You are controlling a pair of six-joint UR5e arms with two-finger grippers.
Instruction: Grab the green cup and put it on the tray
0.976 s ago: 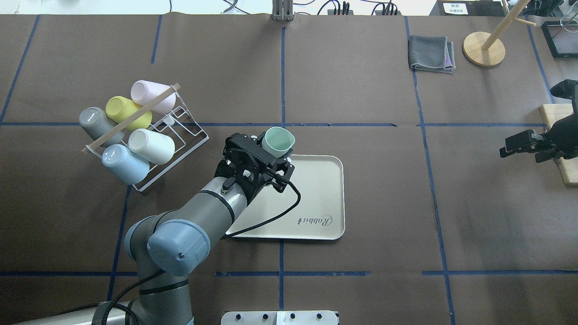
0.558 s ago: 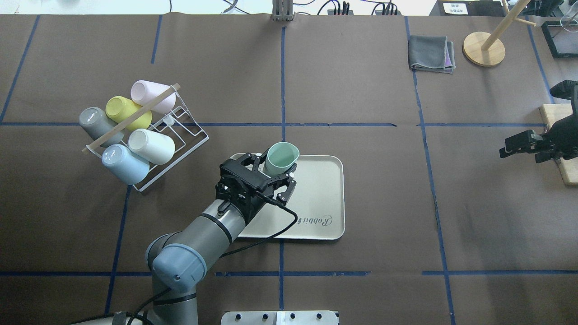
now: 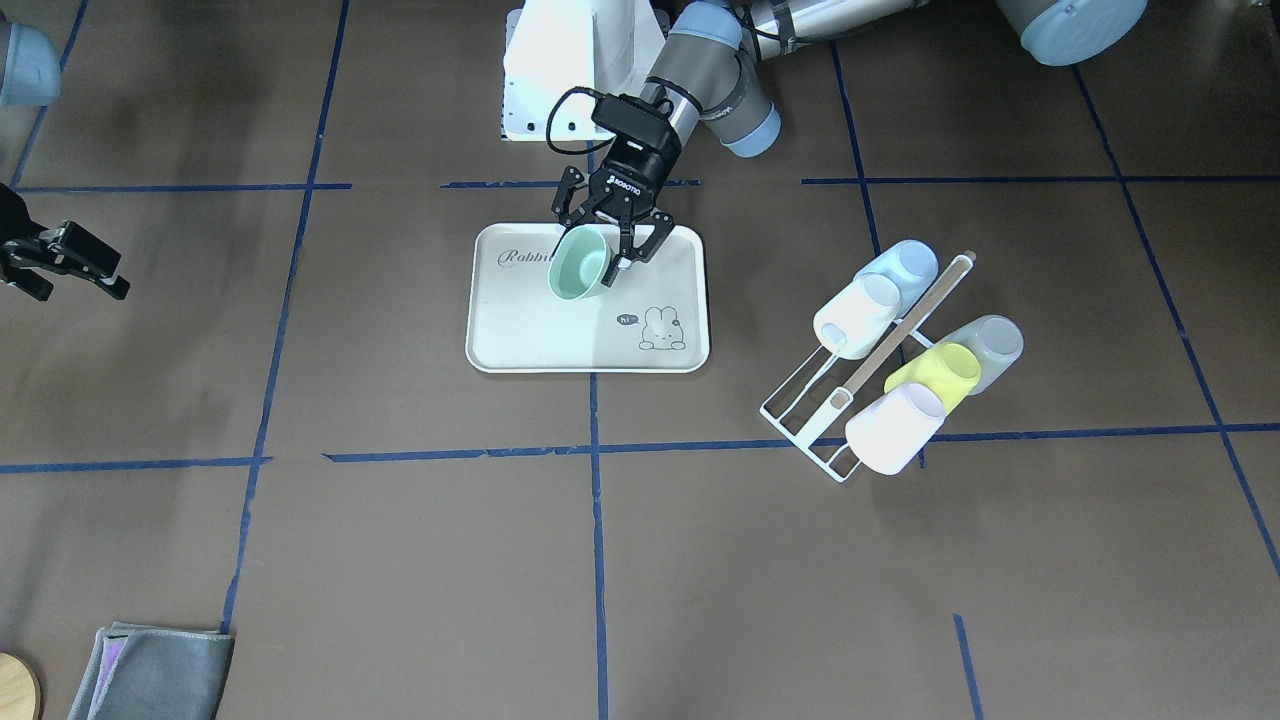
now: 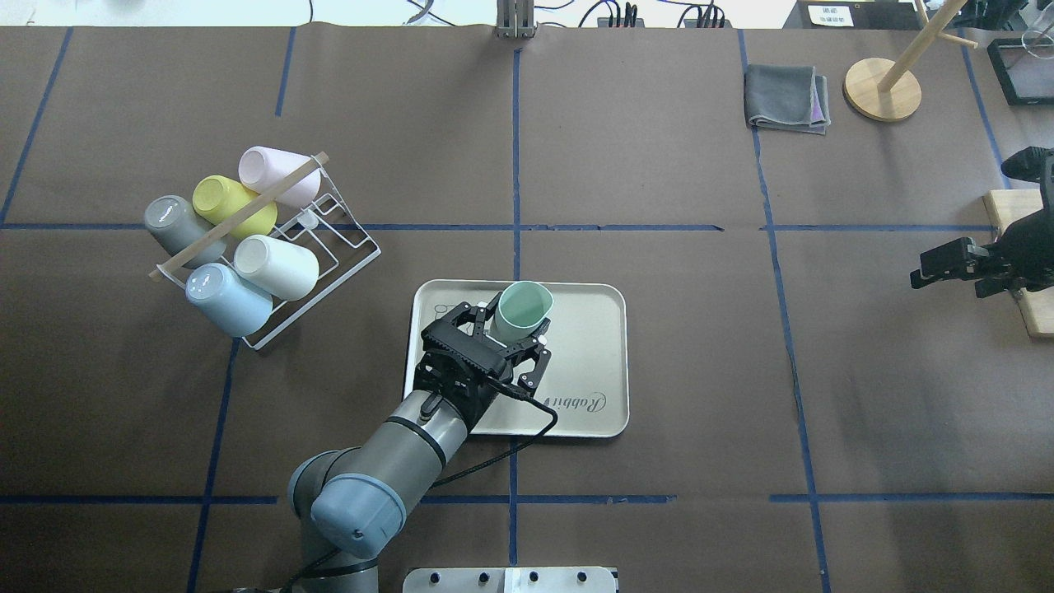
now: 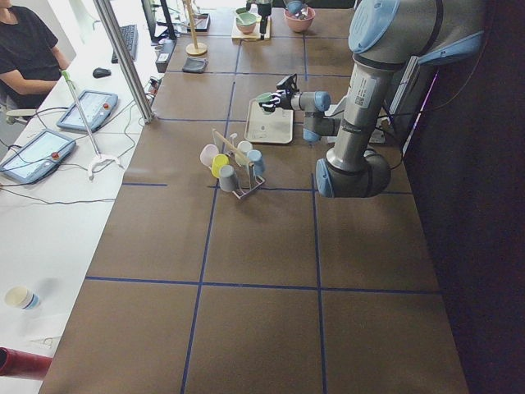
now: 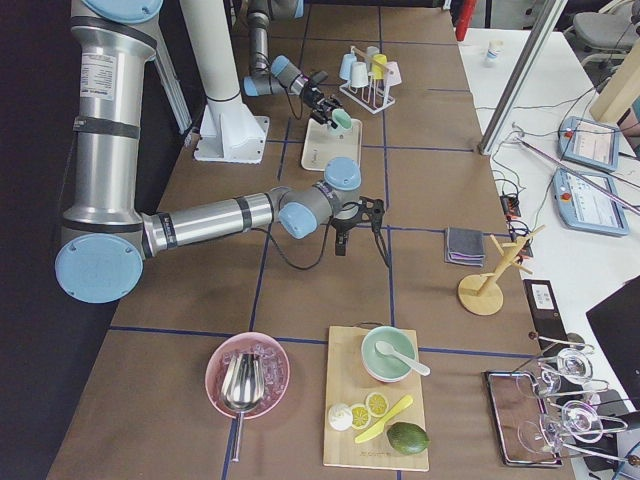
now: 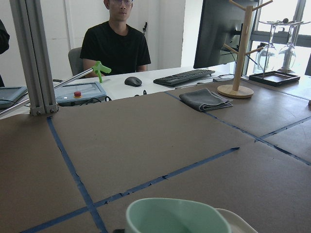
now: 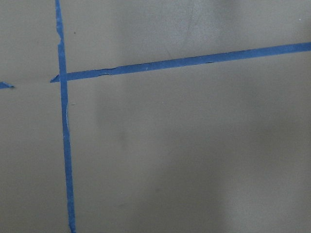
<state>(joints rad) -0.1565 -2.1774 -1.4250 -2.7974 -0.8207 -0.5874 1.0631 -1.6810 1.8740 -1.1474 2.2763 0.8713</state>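
My left gripper (image 4: pixel 509 328) is shut on the pale green cup (image 4: pixel 524 310). It holds the cup tilted, mouth away from the robot, over the far middle part of the cream tray (image 4: pixel 586 346). In the front-facing view the cup (image 3: pixel 579 264) sits between the fingers of the gripper (image 3: pixel 603 250), over the tray (image 3: pixel 560 335) near its "Rabbit" script. I cannot tell whether the cup touches the tray. The cup's rim (image 7: pixel 177 214) fills the bottom of the left wrist view. My right gripper (image 4: pixel 939 265) is open and empty at the far right, away from the tray.
A white wire rack (image 4: pixel 329 239) to the left of the tray holds several cups, among them a yellow one (image 4: pixel 233 205) and a pale blue one (image 4: pixel 228 299). A grey cloth (image 4: pixel 786 99) and a wooden stand (image 4: pixel 883 89) lie at the far right.
My left arm has drawn the green cup back toward the robot, from beyond the tray's far edge to over the tray. The right arm has not moved.
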